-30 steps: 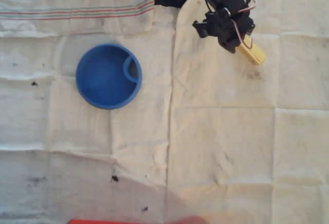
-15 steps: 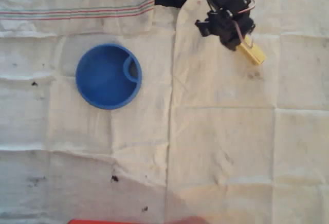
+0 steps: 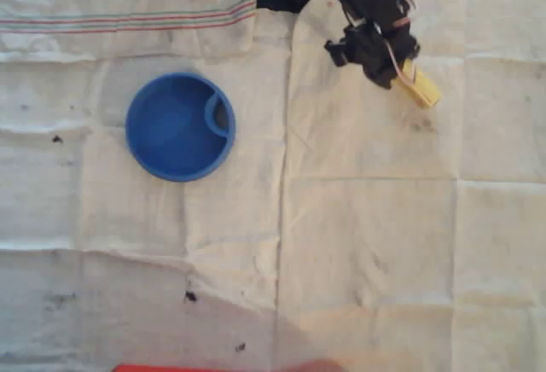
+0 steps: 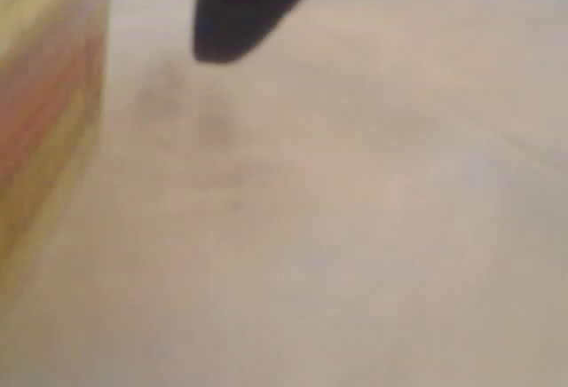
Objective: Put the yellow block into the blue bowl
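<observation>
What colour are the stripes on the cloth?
Red and green stripes, clearest in the overhead view.

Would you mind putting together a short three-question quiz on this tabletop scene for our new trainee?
1. True or false: the yellow block already lies inside the blue bowl.
2. In the overhead view, the small curved compartment sits at which side of the bowl's inside? A) left B) right C) bottom
3. In the overhead view, which way from the bowl is the gripper?

Key
1. False: the block is on the cloth, far from the bowl, with the gripper over one end.
2. B.
3. To the right and somewhat higher in the picture.
</observation>
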{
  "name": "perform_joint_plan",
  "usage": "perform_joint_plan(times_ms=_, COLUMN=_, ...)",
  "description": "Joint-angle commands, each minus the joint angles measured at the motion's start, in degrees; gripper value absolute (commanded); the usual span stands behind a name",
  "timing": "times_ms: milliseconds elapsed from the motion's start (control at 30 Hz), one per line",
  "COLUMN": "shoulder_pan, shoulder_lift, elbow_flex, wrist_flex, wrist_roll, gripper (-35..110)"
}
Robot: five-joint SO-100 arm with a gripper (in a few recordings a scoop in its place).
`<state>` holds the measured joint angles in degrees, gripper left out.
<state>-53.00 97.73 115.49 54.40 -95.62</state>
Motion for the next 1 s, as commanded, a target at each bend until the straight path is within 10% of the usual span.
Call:
perform_joint_plan(times_ms=0, shoulder_pan=-0.2, shoulder_lift=-0.5, elbow_flex=-0.8, wrist_flex=-2.6, wrist_roll=0.4, gripper=28)
perform_joint_plan(times_ms=400, shoulder_pan=-2.9, shoulder_lift=-1.8, elbow_flex=-1.1, wrist_flex=-3.3, wrist_roll=0.4, gripper=-2)
perform_joint_plan(times_ms=967, shoulder_pan=-2.1, shoulder_lift=6.5, elbow_flex=-8.5, wrist_flex=-4.7, wrist_roll=16.0, gripper=0)
